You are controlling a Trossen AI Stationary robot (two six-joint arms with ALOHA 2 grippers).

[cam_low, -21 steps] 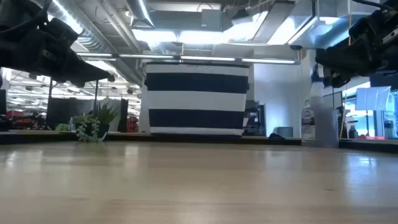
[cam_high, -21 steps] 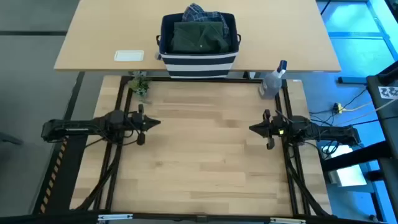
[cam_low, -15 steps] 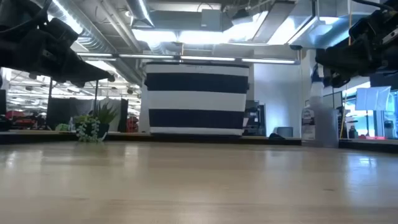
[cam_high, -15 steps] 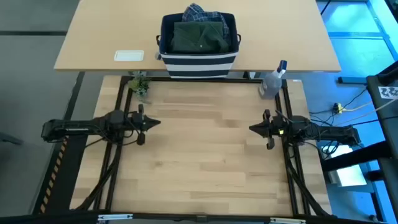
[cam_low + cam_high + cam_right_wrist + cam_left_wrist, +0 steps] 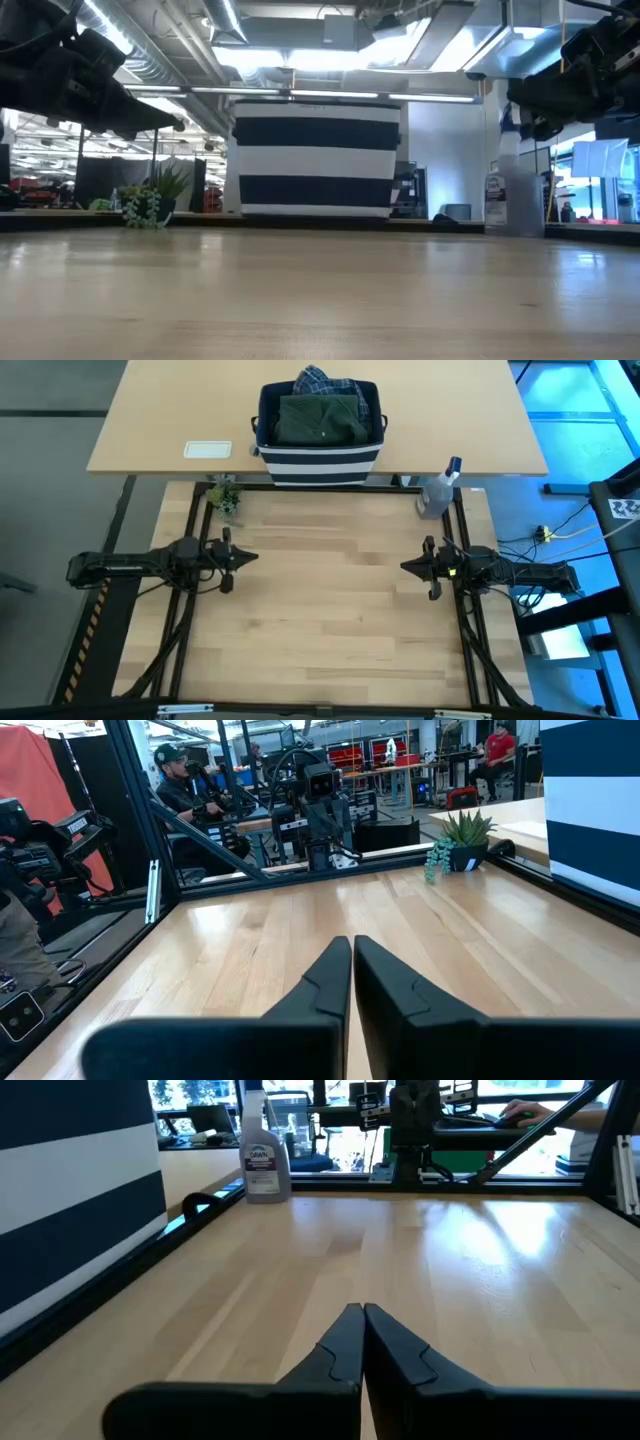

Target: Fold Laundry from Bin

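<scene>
The bin (image 5: 319, 428) is sitting at the far middle edge of the tabletop (image 5: 330, 600), with the laundry (image 5: 322, 415) lying inside it. A small plant (image 5: 225, 498) is standing at the far left corner and a spray bottle (image 5: 438, 491) at the far right. The left claw (image 5: 246, 557) and right claw (image 5: 408, 567) are hanging over opposite sides, facing each other, well apart.

Navy, white-striped bin (image 5: 319, 460); olive-green garment (image 5: 320, 420), blue-and-white plaid shirt (image 5: 322, 380).
</scene>
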